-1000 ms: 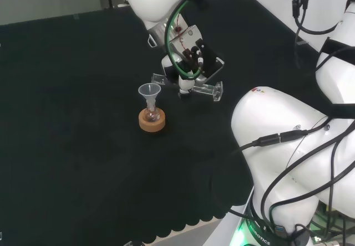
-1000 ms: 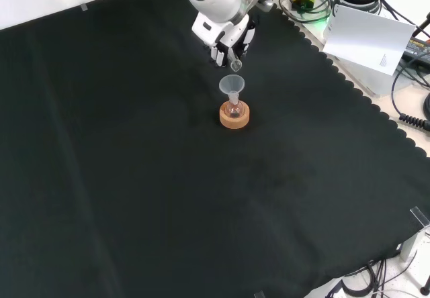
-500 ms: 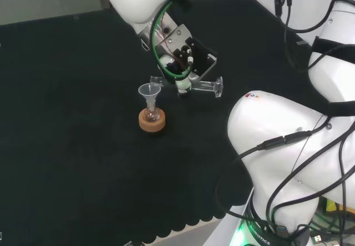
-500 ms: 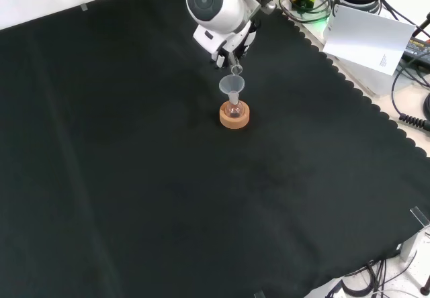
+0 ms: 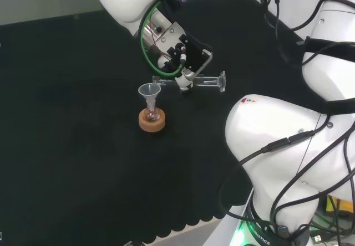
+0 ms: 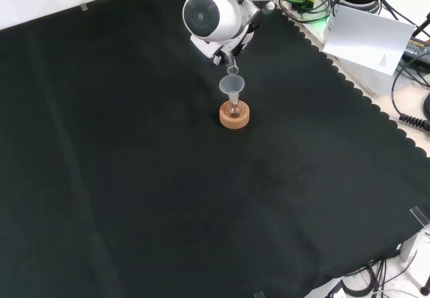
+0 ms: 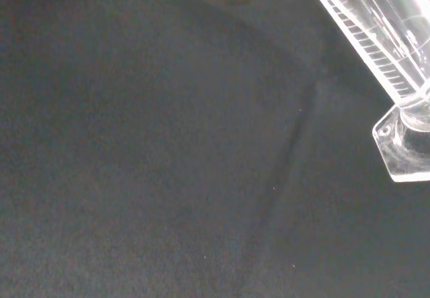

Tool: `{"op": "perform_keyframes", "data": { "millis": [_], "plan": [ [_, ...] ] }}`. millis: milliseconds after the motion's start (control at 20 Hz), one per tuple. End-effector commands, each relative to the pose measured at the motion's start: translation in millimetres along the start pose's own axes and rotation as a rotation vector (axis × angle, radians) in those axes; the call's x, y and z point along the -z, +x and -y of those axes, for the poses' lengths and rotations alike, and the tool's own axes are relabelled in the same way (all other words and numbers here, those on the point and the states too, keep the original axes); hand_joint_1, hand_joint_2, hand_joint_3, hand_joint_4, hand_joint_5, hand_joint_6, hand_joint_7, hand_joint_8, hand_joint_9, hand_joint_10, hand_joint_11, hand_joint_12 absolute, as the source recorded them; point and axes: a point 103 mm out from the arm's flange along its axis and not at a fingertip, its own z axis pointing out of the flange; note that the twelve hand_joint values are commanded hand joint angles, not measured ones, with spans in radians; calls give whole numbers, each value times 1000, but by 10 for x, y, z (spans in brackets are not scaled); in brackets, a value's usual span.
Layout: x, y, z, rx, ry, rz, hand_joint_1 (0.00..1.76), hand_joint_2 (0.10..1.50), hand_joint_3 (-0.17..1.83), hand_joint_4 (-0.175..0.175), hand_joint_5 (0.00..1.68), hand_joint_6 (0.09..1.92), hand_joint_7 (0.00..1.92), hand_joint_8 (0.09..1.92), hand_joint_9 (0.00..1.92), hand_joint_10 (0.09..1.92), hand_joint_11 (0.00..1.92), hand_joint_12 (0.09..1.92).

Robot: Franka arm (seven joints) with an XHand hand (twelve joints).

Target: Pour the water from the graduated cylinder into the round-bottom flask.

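Head view: the hand grips the cylinder, lying about level; its mouth seems just above the funnel in the flask.

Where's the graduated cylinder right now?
In the head view, the graduated cylinder lies nearly level in the hand, its mouth just above the funnel on the flask.

Arm reaches out over the bench, wrist rolled sideways. Hand hangs above the cloth with fingers curled round a clear cylinder held near-horizontal (front view: the arm's own link stands before the hand).
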Motion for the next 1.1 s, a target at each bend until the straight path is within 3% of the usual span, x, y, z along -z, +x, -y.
{"op": "perform_keyframes", "data": {
  "millis": [50,1100],
  "plan": [
    [32,10,26,-20,20,29,1253,1050,-12,40,1136,818,1154,700,1453,87,1243,735],
    [67,32,48,-74,68,94,1253,1049,-12,40,1138,814,1157,694,1454,87,1247,731]
  ]
}}
